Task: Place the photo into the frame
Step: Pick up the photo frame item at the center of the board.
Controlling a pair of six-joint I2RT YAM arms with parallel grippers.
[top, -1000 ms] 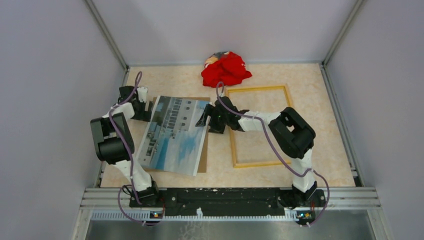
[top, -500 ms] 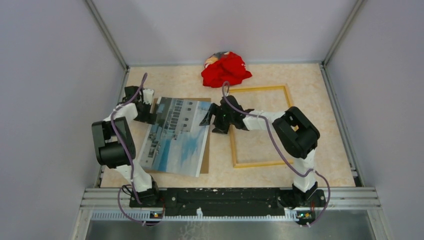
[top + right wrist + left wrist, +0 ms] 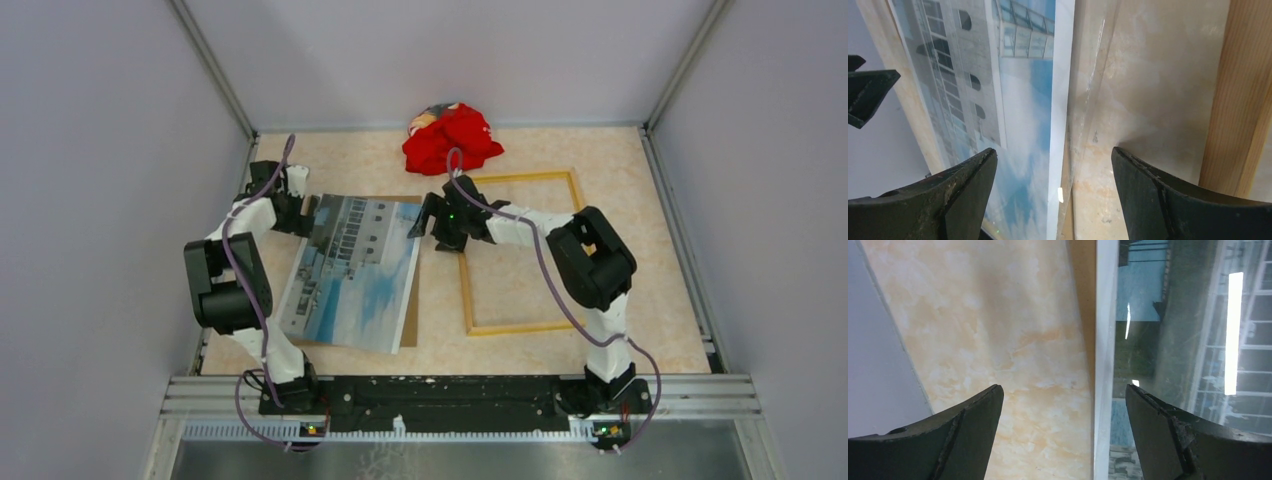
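- Brown fibreboard backing panel (image 3: pixel 409 318) lies on the marbled table (image 3: pixel 650 300) left of the frame (image 3: pixel 520 326), and the photo (image 3: pixel 350 275) rests printed side up on top of it, so only a strip of board shows along its right and far edges.
- Over the last second the photo has barely moved. Its near corner reaches about as far toward the arms as a moment ago, and the sheet sits at the same tilt on the panel.
- Both arms have drifted toward the far side of the table in that time, each keeping to its own edge of the print.
- Left gripper (image 3: pixel 1063 390): jaws spread as wide as they go, one finger over bare table and the other over the print, with the white border running between them. It is holding nothing.
- Right gripper (image 3: pixel 1054 150): jaws spread and a little wider than a second ago, straddling the photo's right edge with the frame's pale wood rail just beyond. It also holds nothing.
- My reading is that the sheet has just been let go (or a grasp abandoned), so it will need picking up again before it can cross to the frame.
- The frame is the only receptacle here and holds nothing, with bare table showing through its opening.
- Red crumpled cloth (image 3: pixel 452 140) sits at the far edge, just beyond the frame's far-left corner.
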